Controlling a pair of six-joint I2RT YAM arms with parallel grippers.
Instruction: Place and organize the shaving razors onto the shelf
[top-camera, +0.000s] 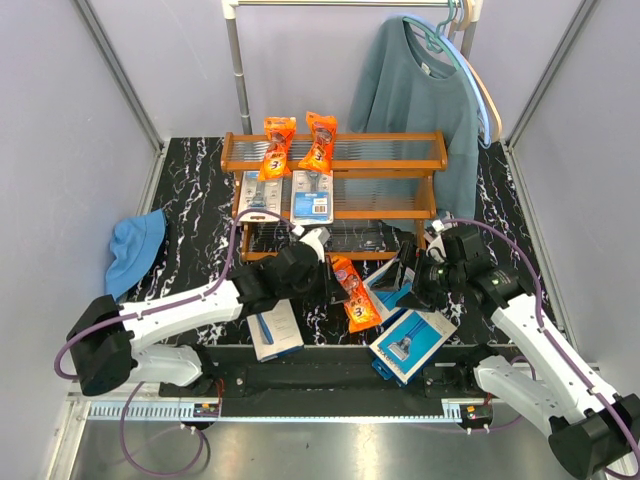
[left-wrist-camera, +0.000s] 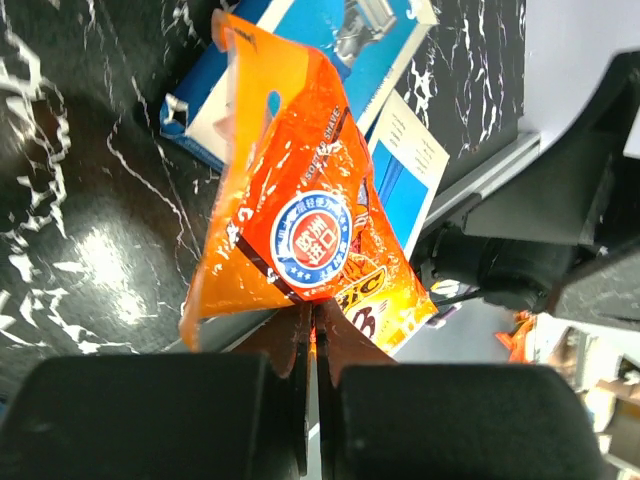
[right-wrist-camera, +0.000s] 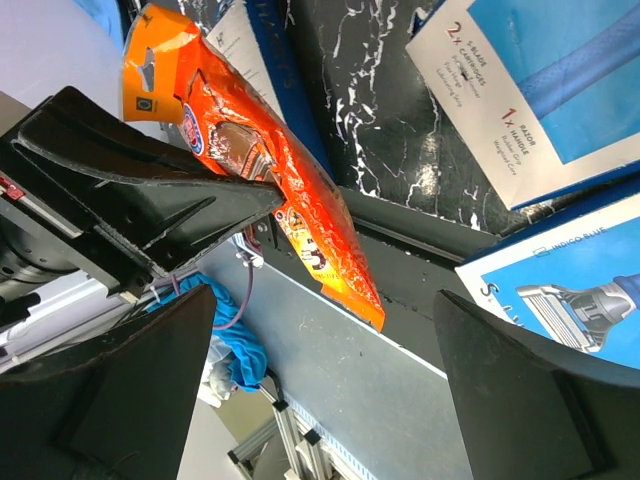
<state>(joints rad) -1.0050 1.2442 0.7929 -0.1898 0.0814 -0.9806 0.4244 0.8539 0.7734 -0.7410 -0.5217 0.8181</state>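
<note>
I am watching the left gripper (left-wrist-camera: 312, 335) clamping tight on one edge of a glossy orange bag (left-wrist-camera: 300, 220); the crinkled film is bulging out beyond the black fingers (left-wrist-camera: 200, 410), its round blue and red seal facing the wrist camera. In the overhead view that bag is sitting in front of the shelf (top-camera: 400, 160), just short of its lowest wire tier, between the flat boxes; the wrist views are showing it lifted off the black marble-veined table (top-camera: 195, 190). The right gripper (top-camera: 412, 288) is holding its jaws spread wide with nothing between them, facing the bag from close by.

The shelf's orange-brown wooden rails are framing stepped tiers of thin metal wire; two more orange bags (top-camera: 277, 145) are lying side by side on the top tier, and two grey-blue blister cards (top-camera: 257, 190) are lying side by side on the middle one. Three flat rectangular boxes (top-camera: 412, 340), blue and white card, are lying on the table near the arms' bases; a soft blue cloth (top-camera: 135, 245) is lying crumpled at the left edge.
</note>
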